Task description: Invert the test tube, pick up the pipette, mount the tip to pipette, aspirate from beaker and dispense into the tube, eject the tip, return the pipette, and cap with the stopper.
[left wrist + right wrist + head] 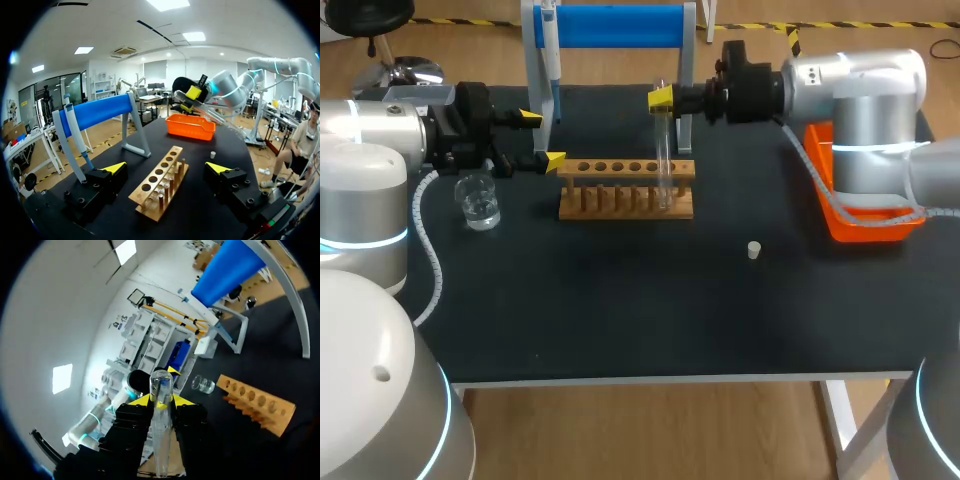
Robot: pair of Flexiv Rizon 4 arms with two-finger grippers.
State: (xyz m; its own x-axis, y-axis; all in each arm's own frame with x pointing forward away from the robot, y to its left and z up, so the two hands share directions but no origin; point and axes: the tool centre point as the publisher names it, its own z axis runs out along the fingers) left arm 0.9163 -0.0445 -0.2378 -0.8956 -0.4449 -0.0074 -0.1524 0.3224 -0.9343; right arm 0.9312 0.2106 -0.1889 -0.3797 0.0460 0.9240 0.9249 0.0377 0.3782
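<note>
My right gripper (661,99) is shut on the upper part of a clear test tube (665,150), which slants down toward the front. The tube's lower end is at the right end of the wooden rack (625,188). In the right wrist view the tube (161,430) is between the yellow tips of the gripper (161,401). My left gripper (542,140) is open at the rack's left end, facing along the rack (162,187). The pipette (548,50) hangs on the blue stand (610,25). A beaker (478,202) sits front left of the rack. The white stopper (754,250) lies on the mat.
An orange tray (860,215) stands at the table's right edge under my right arm. The blue stand's legs (135,125) are just behind the rack. The dark mat (640,310) spreads in front of the rack.
</note>
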